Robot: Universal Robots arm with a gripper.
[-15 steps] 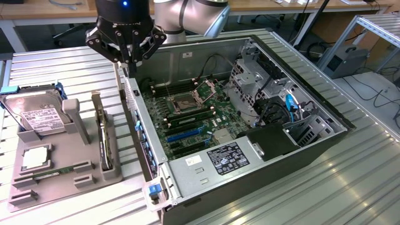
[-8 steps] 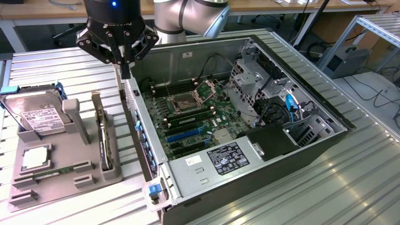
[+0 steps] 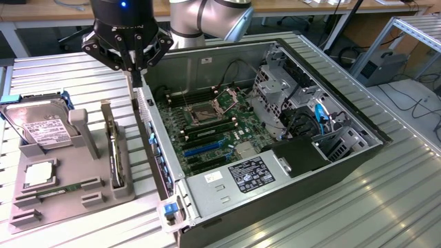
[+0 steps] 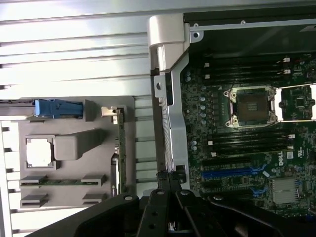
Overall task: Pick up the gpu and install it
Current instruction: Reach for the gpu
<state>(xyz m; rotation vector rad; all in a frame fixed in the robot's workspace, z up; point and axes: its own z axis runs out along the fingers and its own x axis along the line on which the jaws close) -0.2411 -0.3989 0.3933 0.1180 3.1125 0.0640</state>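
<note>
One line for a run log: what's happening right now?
gripper: shut, empty | position: above case edge | gpu: upright in tray

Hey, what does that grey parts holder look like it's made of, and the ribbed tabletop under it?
Grey blocky parts holder: probably plastic, possibly printed; matte, uniform colour, no glare. Ribbed silvery tabletop: looks like bare metal, likely aluminium; bright streaky reflections along its ridges.

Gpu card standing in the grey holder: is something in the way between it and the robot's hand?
Nothing visible is. The hand, closed, hangs over the computer case's side wall, and the gpu stands on edge in the grey holder beside that wall, its top edge bare.
</note>
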